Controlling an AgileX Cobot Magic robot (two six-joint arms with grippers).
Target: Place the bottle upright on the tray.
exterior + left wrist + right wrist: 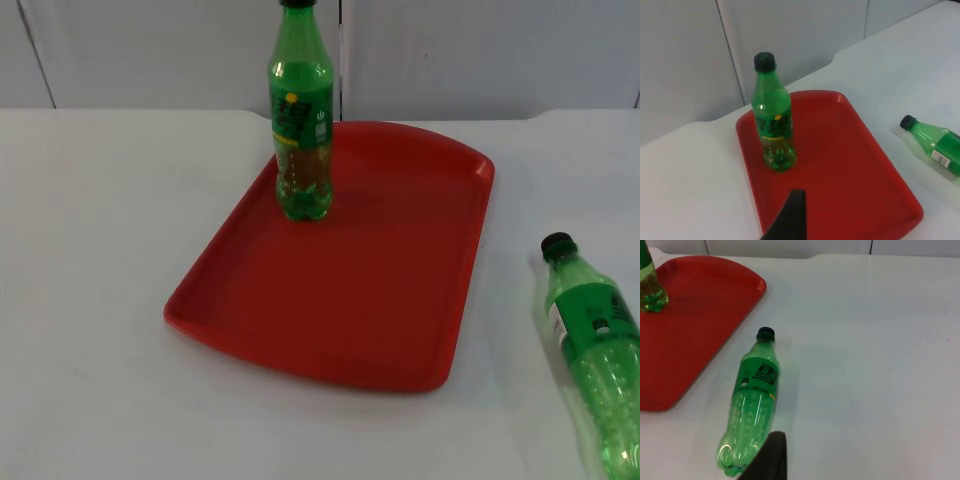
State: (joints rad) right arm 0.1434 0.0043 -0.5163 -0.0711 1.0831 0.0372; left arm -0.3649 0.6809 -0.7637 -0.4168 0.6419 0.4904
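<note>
The tray [400,300] looks like smooth moulded red plastic with a soft sheen, its raised rim catching light. The upright bottle [301,120] on it is clear green plastic, glossy, with a printed film label and a dark matt cap. The lying bottle [752,405] on the tabletop [90,250] is the same shiny green plastic, dimpled toward its base, with a glossy label wrap. The tabletop is white, smooth and faintly reflective. The partition wall [480,50] is grey and matt.

One bottle [301,120] stands on the tray [380,300]; another [595,350] lies right (on table).
</note>
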